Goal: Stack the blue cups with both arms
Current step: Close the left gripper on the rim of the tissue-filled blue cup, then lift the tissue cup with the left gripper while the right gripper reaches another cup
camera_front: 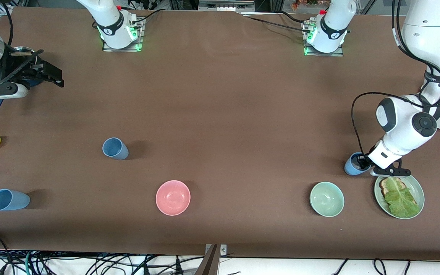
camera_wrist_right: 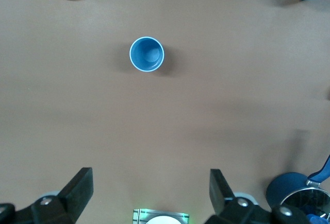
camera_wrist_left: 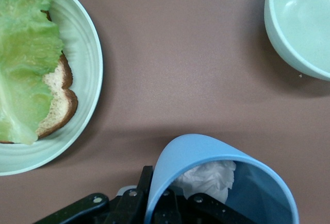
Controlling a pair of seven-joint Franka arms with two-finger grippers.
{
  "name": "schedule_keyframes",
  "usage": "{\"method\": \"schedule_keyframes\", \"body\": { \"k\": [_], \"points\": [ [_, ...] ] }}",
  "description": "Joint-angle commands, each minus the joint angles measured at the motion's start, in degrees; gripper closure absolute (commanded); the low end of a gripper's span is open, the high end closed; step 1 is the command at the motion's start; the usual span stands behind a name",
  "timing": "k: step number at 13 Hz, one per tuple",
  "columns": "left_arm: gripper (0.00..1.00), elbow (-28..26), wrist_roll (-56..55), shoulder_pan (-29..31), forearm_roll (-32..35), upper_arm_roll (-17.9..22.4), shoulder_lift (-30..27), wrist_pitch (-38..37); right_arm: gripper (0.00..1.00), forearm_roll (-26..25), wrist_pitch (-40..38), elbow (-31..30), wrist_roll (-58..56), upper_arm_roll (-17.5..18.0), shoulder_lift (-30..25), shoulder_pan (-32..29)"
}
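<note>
Left wrist view shows the left gripper (camera_wrist_left: 172, 206) with its fingers pinched on the rim of a blue cup (camera_wrist_left: 221, 183) that has white crumpled paper (camera_wrist_left: 206, 177) inside. In the front view this cup (camera_front: 354, 164) sits at the 10 o'clock edge of the green plate (camera_front: 416, 191) of bread and lettuce.

The right gripper (camera_wrist_right: 149, 193) hangs spread wide and empty, high over the table at its own end, waiting. A second blue cup (camera_front: 115, 148) stands at 11 o'clock from the pink bowl (camera_front: 173, 197); a third blue cup (camera_front: 9, 199) stands at its 9 o'clock.

This looks like the grasp step. The lift should come next, then carrying the cup to another one.
</note>
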Motion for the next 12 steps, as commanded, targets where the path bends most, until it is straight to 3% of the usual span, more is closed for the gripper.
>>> {"method": "schedule_keyframes", "body": {
  "k": [1,5,11,12],
  "points": [
    [1.0,0.1,2.06,-0.43,-1.92,-0.29,-2.66,-0.52,0.0,-0.75,0.22,0.12,0.75,0.18,-0.12,0.17],
    [1.0,0.36,1.01,-3.15,-4.56,-0.2,-5.74,-3.59,0.0,-0.75,4.95,-1.98,0.84,0.18,2.24,0.17],
    [1.0,1.24,-8.12,-8.51,-4.56,0.33,-9.43,-10.0,0.0,-0.49,17.16,-1.73,0.93,0.18,13.31,0.69],
    [1.0,1.24,-10.57,-9.92,-4.56,0.33,-10.22,-11.06,0.06,-0.4,18.49,-1.99,0.93,0.18,14.37,0.96]
  ]
}}
